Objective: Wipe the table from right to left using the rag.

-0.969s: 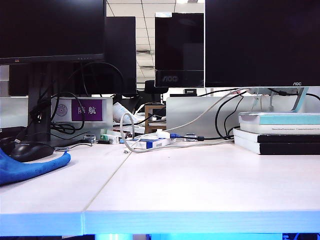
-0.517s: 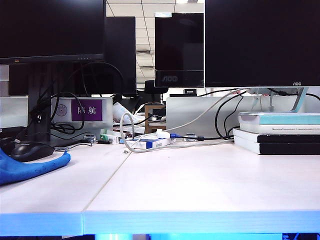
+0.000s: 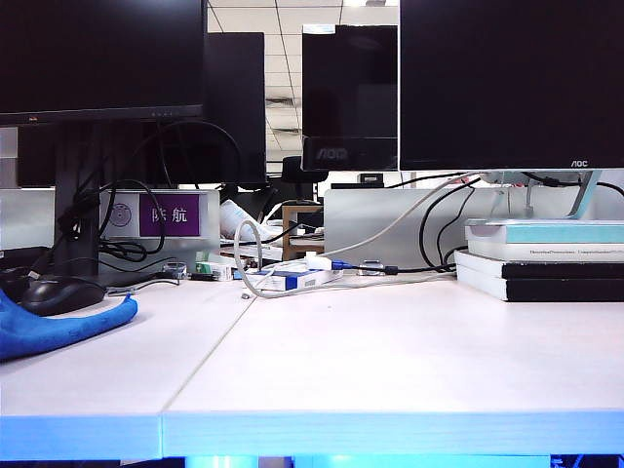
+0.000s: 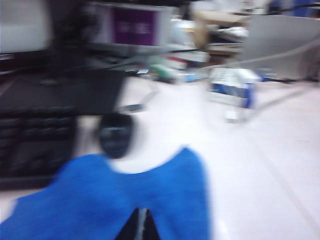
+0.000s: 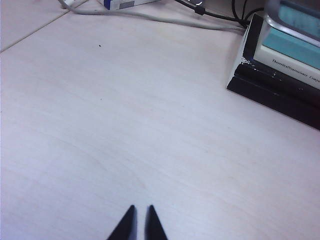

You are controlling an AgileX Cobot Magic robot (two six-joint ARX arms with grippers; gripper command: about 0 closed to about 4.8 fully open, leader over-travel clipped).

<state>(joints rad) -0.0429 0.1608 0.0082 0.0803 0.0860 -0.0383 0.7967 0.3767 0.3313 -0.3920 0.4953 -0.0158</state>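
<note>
The blue rag lies rumpled at the far left of the pale table, next to a black mouse. Neither gripper shows in the exterior view. In the blurred left wrist view my left gripper hovers over the rag, its black tips pressed together with no cloth between them. My right gripper hangs over bare table on the right side. Its tips are almost touching, with nothing between them.
A stack of books sits at the back right, near my right gripper. A white-and-blue box and cables lie at the back middle. Monitors stand behind. A black keyboard lies beside the mouse.
</note>
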